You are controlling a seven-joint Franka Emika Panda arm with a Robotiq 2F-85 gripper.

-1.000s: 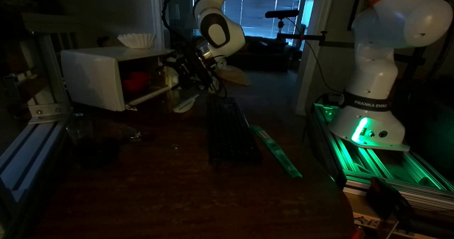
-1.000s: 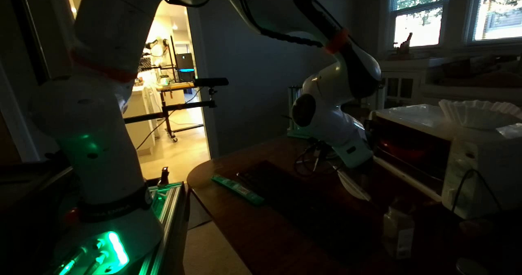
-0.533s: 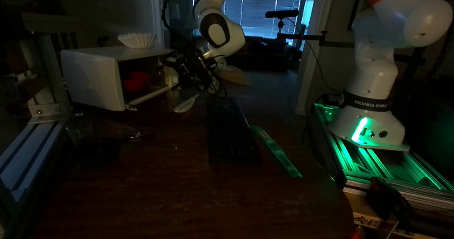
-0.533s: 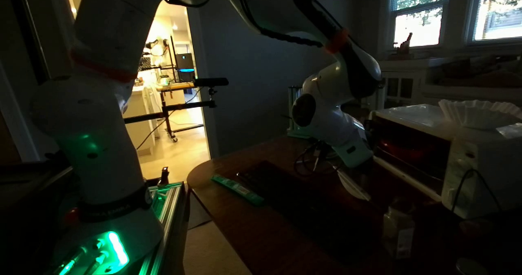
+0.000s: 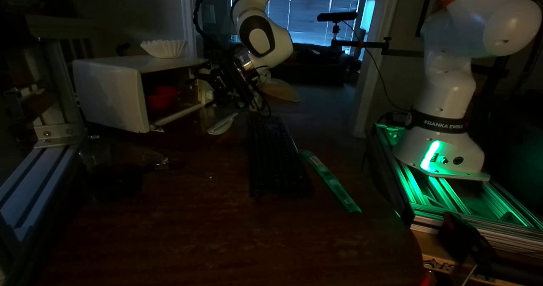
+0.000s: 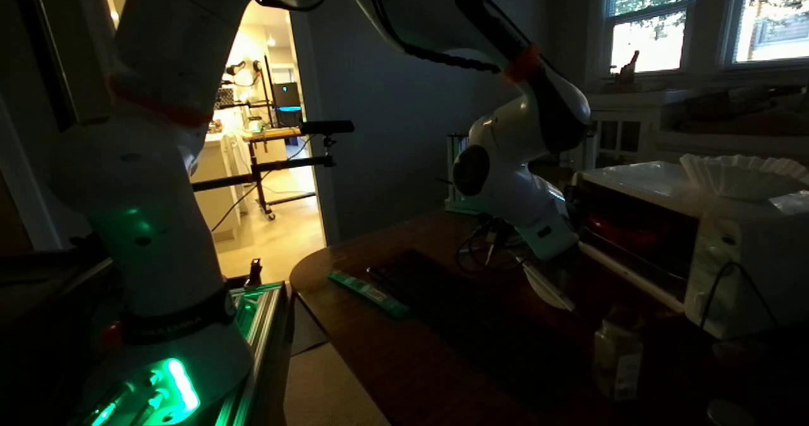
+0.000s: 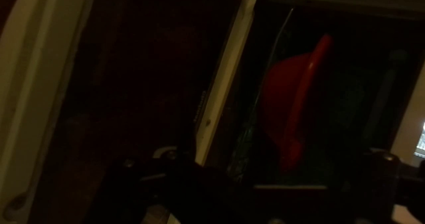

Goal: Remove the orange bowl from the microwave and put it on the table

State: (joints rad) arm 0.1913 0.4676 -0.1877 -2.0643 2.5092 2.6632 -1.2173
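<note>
The orange bowl (image 5: 162,97) looks red and sits inside the microwave (image 5: 110,95). It also shows dimly in an exterior view (image 6: 622,229) and from the side in the wrist view (image 7: 289,94). The microwave (image 6: 736,249) has its door (image 5: 223,124) folded down open. My gripper (image 5: 204,86) is at the front of the microwave opening, apart from the bowl. In the wrist view the fingers (image 7: 282,179) are dark and wide apart, with nothing between them that I can make out. The fingertips are hard to see. The table (image 5: 237,235) is dark brown.
A white fluted bowl (image 5: 164,49) stands on top of the microwave. A black keyboard (image 5: 278,158) and a green strip (image 5: 331,182) lie on the table. A clear jar (image 6: 618,359) stands in front of the microwave. The open door's edge (image 6: 547,287) lies below my wrist.
</note>
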